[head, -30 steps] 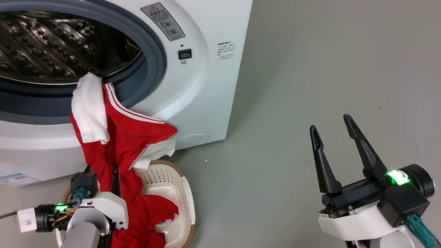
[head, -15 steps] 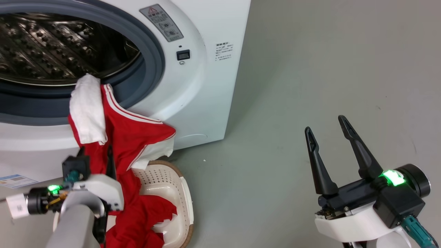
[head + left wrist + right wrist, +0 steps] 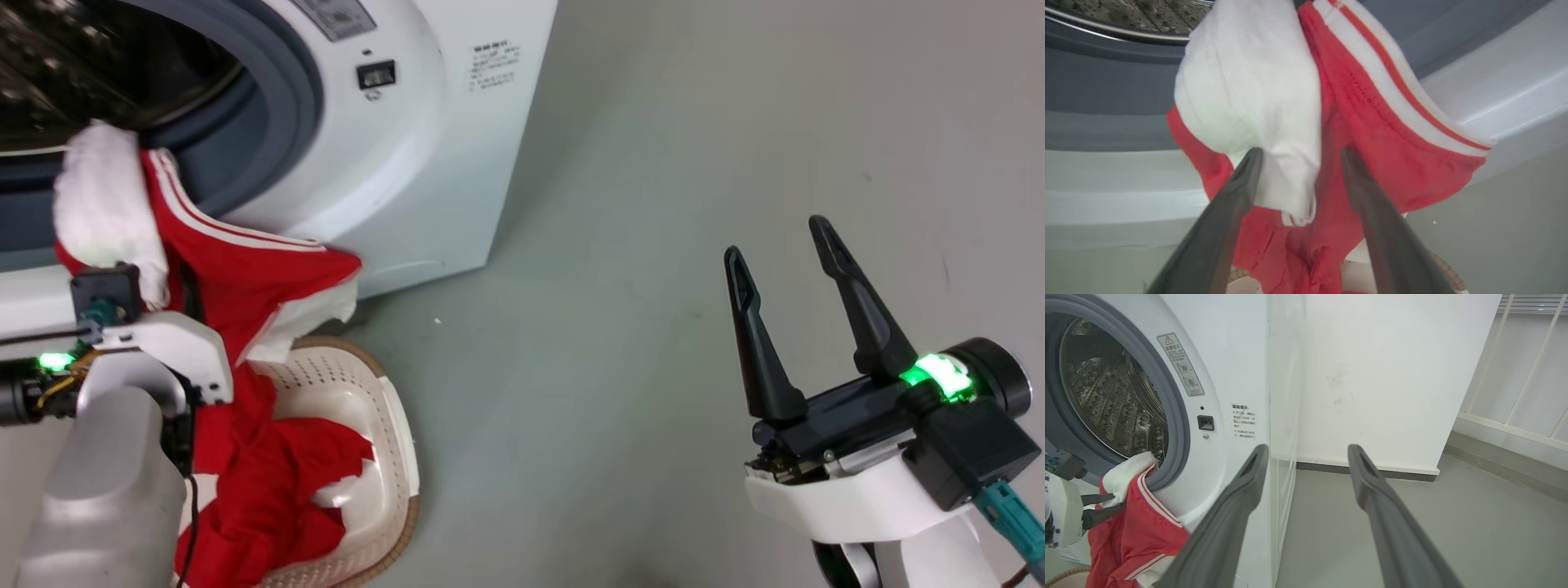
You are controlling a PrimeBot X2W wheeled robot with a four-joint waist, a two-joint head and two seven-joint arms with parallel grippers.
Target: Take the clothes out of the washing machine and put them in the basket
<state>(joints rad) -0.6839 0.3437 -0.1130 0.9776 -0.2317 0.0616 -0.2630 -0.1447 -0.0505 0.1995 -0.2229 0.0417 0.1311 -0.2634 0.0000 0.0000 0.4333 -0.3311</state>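
The left gripper (image 3: 1301,152) reaches forward with its fingers spread, and the right gripper (image 3: 775,238) hovers well aside, fingers likewise spread.

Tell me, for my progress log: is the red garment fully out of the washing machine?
Not fully: the garment drapes over the grey gasket at the opening, its lower part in the basket.

Washing machine (image 3: 424,163) opening: lower rim blocked by red clothes (image 3: 245,278) draped over gasket (image 3: 286,106) and hanging down front. Drum (image 3: 1106,396) mouth above them open. Below machine front: basket (image 3: 396,457), partly filled with cloth. Right of machine: bare grey floor (image 3: 653,245), free passage. White wall (image 3: 1392,375) behind.
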